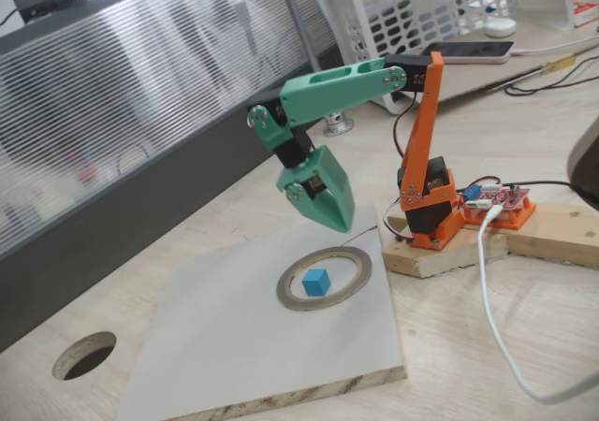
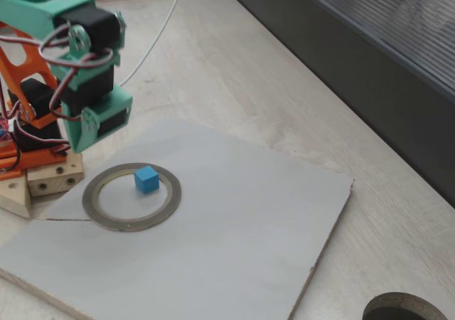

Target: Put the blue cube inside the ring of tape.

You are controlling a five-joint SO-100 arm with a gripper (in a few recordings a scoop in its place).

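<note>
- Task status: the blue cube (image 1: 316, 282) sits on the grey board (image 1: 225, 346) inside the opening of the ring of tape (image 1: 351, 283). Judged from both fixed views, the placement itself is done.
- Cube position: in a fixed view (image 2: 146, 178) the cube rests toward the far part of the opening, near the inner rim of the ring of tape (image 2: 106, 217) but apart from it. It stands flat on one face.
- Tool position: the gripper (image 1: 339, 223) hangs above the board, clear of the cube. The cube lies below it and slightly forward of its tip; the ring's rear edge is almost directly beneath the tip.
- Tool state: the green fingers appear drawn together to a single point in a fixed view, and nothing is held between them. In the other fixed view the gripper (image 2: 99, 124) is seen from its servo side, so the tip gap cannot be confirmed there.
- Contact: no part of the gripper touches the cube, the ring or the board.
- Remaining work: by judgement, only moving the arm back toward its orange base (image 1: 432, 217). The cube needs no correction as long as the ring is not disturbed.
- Risk: a low sweep of the gripper could catch the ring's rear edge and shift it.
</note>
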